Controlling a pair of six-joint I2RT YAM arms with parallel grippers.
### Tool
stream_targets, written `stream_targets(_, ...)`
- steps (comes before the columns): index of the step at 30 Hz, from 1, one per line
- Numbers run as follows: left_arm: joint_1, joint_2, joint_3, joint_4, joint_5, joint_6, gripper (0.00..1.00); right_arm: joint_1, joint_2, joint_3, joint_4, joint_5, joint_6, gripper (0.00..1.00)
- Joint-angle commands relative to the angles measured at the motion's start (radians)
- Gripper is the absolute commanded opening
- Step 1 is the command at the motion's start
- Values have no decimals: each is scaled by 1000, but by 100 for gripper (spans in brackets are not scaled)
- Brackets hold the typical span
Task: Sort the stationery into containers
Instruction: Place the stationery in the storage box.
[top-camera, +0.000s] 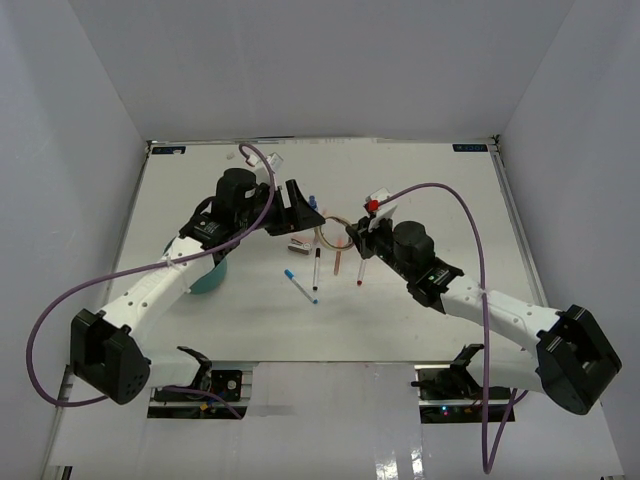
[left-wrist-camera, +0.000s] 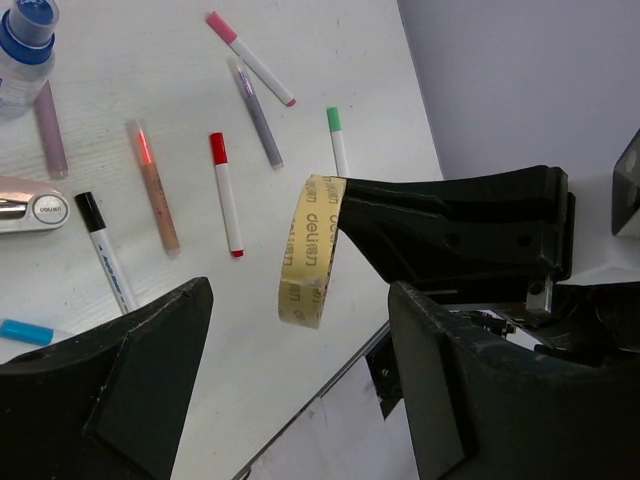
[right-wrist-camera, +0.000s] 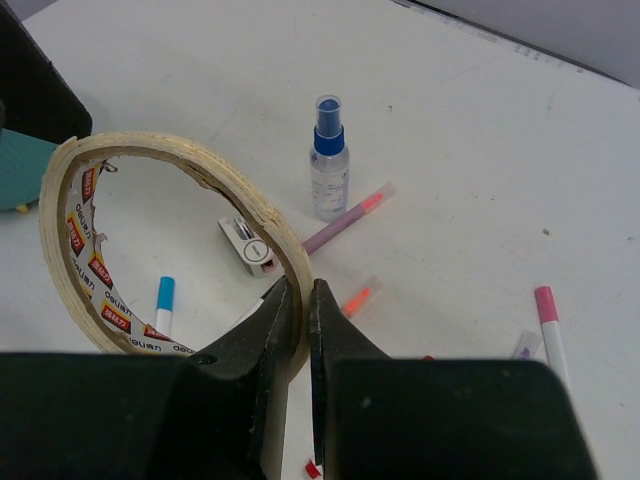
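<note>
Tape roll is up off the counter, standing on edge in mid-air betw. the two arms, w/ the pens lying loose on the counter below. R gripper is closed right down on the roll's wall: one finger inside the ring, one outside, pinching the lower rim. L gripper is wide open, fingers either side of the roll but touching neither side, nothing in it. Looks like a hand-over, L lining up to take it.

Handling, my guess: roll is light & thin-walled w/ little tape left, so it'll prob. go oval if squeezed across the diameter. Best hold = pinch through the wall, same as R, at a spot clear of R's fingers. Teal cup sits by the L arm, well apart from the roll. Can't tell if the roll fits inside.
</note>
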Motion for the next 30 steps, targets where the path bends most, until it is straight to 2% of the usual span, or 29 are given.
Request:
stream_targets(1,-22,21,21,21,-43,15,81,12,8,39,72,-19,-2,10)
stream_targets(8,-41,40,4,58,-52,14,68,19,24,45,75,-32,2,10)
stream_targets(11,-42,38,4,61,-58,18,55,21,26,44,78,-30,2,11)
stream_targets(12,-42,33,4,61,-61,21,46,19,28,44,80,-30,4,12)
stream_targets(15,-44,20,-4,65,-75,26,32,19,29,42,80,-39,4,17)
stream_targets(16,-44,17,-9,65,-77,27,22,19,29,42,80,-41,5,23)
stream_targets(18,-44,10,-13,65,-81,30,14,19,26,41,80,-47,5,30)
stream_targets(19,-44,4,-18,65,-84,35,9,21,25,41,80,-49,5,37)
stream_targets(24,-44,-23,-39,64,-107,46,1,19,20,44,75,-55,2,56)
stream_targets(25,-44,-28,-42,59,-119,50,0,19,20,45,70,-55,2,68)
stream_targets(26,-44,-39,-42,55,-129,61,0,21,20,51,58,-59,4,73)
stream_targets(27,-44,-43,-42,39,-141,66,0,21,17,53,54,-61,2,85)
stream_targets(30,-44,-62,-32,3,-216,96,0,21,2,56,25,-58,4,98)
